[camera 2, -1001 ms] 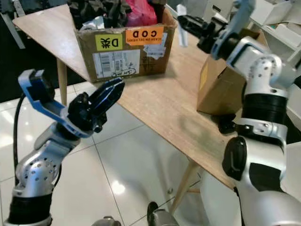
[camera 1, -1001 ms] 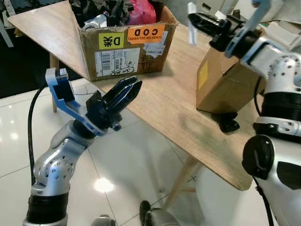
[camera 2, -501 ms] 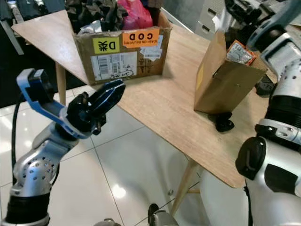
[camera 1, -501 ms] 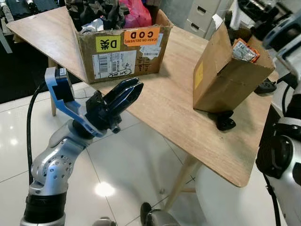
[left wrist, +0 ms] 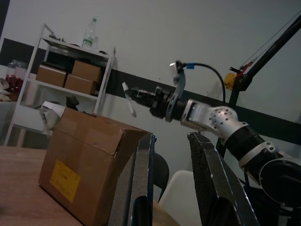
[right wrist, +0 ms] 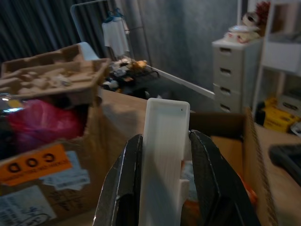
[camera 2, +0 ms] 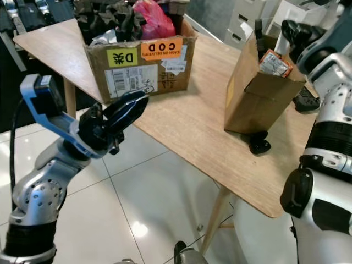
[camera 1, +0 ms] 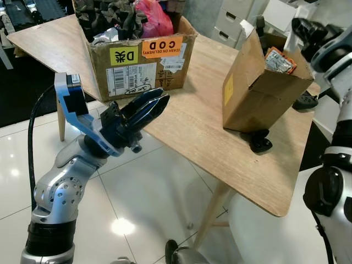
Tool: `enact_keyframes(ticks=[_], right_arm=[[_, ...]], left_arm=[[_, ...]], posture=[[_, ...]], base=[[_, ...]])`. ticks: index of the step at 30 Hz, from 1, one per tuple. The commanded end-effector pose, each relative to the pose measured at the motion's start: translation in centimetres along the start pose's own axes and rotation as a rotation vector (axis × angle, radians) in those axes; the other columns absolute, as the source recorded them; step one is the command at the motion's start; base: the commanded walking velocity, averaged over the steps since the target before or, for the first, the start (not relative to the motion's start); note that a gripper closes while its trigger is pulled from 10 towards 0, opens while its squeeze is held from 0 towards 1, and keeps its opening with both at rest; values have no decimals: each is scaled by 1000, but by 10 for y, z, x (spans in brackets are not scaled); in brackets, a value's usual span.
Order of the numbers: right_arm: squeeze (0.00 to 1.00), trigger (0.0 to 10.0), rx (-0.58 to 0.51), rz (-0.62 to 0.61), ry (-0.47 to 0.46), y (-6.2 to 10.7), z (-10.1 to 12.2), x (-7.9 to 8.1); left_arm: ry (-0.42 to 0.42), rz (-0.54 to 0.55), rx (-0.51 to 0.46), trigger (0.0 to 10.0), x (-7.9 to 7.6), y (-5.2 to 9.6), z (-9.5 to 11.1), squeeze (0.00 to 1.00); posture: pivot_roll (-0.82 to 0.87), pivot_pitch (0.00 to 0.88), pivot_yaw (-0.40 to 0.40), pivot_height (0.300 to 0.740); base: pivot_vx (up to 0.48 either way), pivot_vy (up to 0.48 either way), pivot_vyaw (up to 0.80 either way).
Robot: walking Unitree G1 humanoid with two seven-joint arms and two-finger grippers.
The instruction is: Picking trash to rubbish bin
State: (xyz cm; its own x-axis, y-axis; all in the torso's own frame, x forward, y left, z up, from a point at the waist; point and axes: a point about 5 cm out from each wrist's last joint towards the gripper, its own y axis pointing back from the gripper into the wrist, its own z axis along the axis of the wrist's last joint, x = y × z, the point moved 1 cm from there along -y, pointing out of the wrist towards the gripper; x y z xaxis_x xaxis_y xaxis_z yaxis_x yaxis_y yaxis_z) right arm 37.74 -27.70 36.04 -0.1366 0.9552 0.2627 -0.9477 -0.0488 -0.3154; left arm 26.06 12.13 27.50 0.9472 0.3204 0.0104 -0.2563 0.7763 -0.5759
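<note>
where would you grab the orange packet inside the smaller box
Grip the orange packet by its exposed upper end, coming from above. It lies below the open top of the smaller box, whose cardboard walls surround it and block any side approach. The right claw already holds a white plastic strip, so that goes first.

Wooden table (camera 1: 187,118); white drawers (right wrist: 233,70) behind; glossy tiled floor (camera 1: 143,192)

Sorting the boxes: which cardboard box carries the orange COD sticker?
The larger open box, piled with trash; the smaller box has a yellow label.
</note>
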Motion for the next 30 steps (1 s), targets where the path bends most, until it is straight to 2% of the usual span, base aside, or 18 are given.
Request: enact_keyframes(ticks=[1,6,7,8,10,11,12,13,19,21,23,24,25,26,27,28,29,30], right_arm=[[0,10000,0,-30,4,-2,-4,-5],[20,10000,15,-72,20,-7,-11,-11],[478,10000,20,-66,24,-8,-13,-11],[702,10000,23,-59,27,-9,-15,-10],[729,10000,25,-51,30,-11,-17,-9],[824,10000,27,-36,26,-12,-19,-8],[824,10000,27,-36,26,-12,-19,-8],[886,10000,27,-19,27,-14,-21,-6],[961,10000,17,24,49,-20,-24,1],[929,10000,-62,112,19,-22,-9,15],[929,10000,-98,149,5,-22,-2,20],[851,10000,-161,228,-46,-19,10,29],[851,10000,-161,228,-46,-19,10,29],[573,10000,-230,332,-116,-12,21,39],[573,10000,-275,406,-160,-5,28,44],[573,10000,-275,406,-160,-5,28,44],[0,10000,-311,501,-189,5,31,51],[0,10000,-317,602,-195,16,27,58]], left_arm=[[-30,-35,17,10000,-4,-4,3,0],[-36,-32,20,10000,-4,-3,4,0],[-36,-30,21,10000,-4,-3,4,0],[-37,-28,22,10000,-5,-2,4,0],[-36,-26,22,10000,-5,-2,4,0],[-36,-25,24,10000,-5,-2,4,0],[-36,-25,24,10000,-5,-2,4,0],[-35,-24,24,10000,-5,-2,4,0],[-31,-23,25,10000,-5,-2,4,0],[-30,-23,25,10000,-5,-2,4,0],[-29,-23,25,10000,-6,-2,4,0],[-28,-22,25,10000,-6,-2,4,0],[-28,-22,25,10000,-6,-2,4,0],[-27,-17,26,10000,-6,-1,3,0],[-26,-13,26,10000,-5,-1,2,0],[-26,-13,26,10000,-5,-1,2,0],[-24,-5,26,10000,-5,1,2,0],[-24,9,31,10000,-3,3,1,0]], posture=[[-4,121,-71,740],[2,125,-72,740],[3,128,-70,740],[4,129,-69,740],[5,130,-68,740],[6,131,-67,740],[6,131,-67,740],[7,134,-64,740],[11,140,-58,740],[12,140,-59,740],[12,140,-59,740],[13,140,-60,740],[13,140,-60,740],[16,137,-61,740],[16,137,-61,740],[16,137,-61,740],[15,134,-60,740],[13,132,-56,740]], base=[[0,0,0],[0,0,0],[0,0,0],[0,0,0],[0,0,0],[0,0,0],[0,0,0],[0,0,0],[0,0,0],[0,0,0],[0,0,0],[0,0,0],[0,0,0],[0,0,0],[0,0,0],[0,0,0],[0,0,0],[0,0,0]])
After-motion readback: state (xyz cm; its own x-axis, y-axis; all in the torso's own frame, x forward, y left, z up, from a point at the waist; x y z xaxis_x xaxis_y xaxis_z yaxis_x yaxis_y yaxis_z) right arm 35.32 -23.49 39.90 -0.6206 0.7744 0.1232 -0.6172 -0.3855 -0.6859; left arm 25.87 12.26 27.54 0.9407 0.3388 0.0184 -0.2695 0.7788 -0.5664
